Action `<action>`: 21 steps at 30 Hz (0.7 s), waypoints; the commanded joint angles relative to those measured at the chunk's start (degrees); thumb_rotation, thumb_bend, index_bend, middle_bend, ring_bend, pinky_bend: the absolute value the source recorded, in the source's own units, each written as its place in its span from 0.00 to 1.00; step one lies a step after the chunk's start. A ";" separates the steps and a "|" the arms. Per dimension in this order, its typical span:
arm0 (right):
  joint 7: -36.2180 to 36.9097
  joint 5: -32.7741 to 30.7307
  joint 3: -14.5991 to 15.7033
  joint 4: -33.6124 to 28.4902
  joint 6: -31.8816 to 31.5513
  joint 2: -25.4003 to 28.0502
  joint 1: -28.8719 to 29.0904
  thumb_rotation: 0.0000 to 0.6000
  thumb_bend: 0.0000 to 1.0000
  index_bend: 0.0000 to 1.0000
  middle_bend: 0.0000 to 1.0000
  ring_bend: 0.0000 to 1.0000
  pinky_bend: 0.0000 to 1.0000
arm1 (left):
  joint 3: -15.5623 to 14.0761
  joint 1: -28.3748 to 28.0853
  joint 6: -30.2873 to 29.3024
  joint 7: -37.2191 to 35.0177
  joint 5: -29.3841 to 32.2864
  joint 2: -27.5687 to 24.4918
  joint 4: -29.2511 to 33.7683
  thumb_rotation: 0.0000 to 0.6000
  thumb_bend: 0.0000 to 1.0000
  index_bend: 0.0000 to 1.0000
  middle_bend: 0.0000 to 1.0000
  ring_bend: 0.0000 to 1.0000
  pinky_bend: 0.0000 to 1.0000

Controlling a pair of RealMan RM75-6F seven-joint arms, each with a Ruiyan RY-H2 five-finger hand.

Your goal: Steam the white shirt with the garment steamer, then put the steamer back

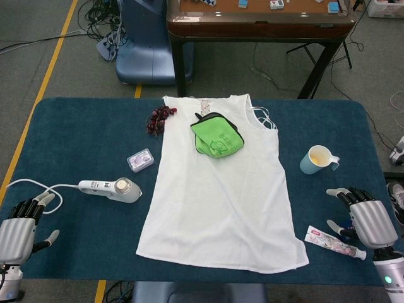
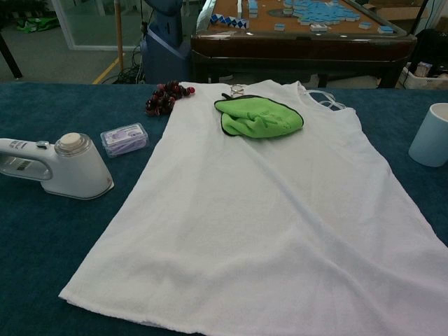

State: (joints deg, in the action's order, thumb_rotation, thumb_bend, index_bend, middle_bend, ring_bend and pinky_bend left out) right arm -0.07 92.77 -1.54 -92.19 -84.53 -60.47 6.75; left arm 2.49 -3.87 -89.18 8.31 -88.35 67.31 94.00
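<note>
A white sleeveless shirt (image 1: 218,189) lies flat across the middle of the blue table (image 1: 82,139); the chest view shows it (image 2: 266,210) filling most of the frame. The white garment steamer (image 1: 112,188) stands on its base just left of the shirt, cord trailing left, and appears in the chest view (image 2: 59,166) too. My left hand (image 1: 19,227) hovers at the table's front left corner, fingers apart, holding nothing, well short of the steamer. My right hand (image 1: 366,218) hovers at the front right, fingers spread and empty.
A green cloth (image 1: 217,135) lies on the shirt's upper part. A dark red bunch (image 1: 160,118) and a small clear box (image 1: 140,160) lie left of the shirt. A light blue cup (image 1: 317,159) and a tube (image 1: 333,242) lie at the right. A wooden table (image 1: 259,25) stands behind.
</note>
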 commanded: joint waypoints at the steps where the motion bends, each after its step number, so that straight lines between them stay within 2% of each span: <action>1: 0.08 0.05 -0.04 0.06 -0.06 0.04 0.05 1.00 0.18 0.29 0.35 0.29 0.32 | 0.00 -0.03 0.04 0.02 -0.02 -0.03 0.00 1.00 0.17 0.17 0.16 0.17 0.15; 14: 0.26 0.96 -0.97 -0.26 -2.39 1.07 0.03 1.00 0.18 0.29 0.35 0.30 0.32 | 0.10 -0.12 0.04 0.05 -0.13 -0.24 0.22 1.00 0.17 0.17 0.16 0.17 0.15; 21: -0.03 0.77 -1.85 -1.18 -3.02 2.33 0.29 1.00 0.18 0.29 0.35 0.30 0.32 | 0.55 -1.53 2.04 -1.02 -0.02 -1.00 0.51 1.00 0.17 0.17 0.16 0.17 0.15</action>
State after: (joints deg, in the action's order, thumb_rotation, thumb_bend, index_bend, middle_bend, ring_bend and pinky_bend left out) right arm -0.07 93.59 -3.29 -93.26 -87.53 -58.25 6.99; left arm 2.89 -5.02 -87.65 7.73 -88.49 66.49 94.54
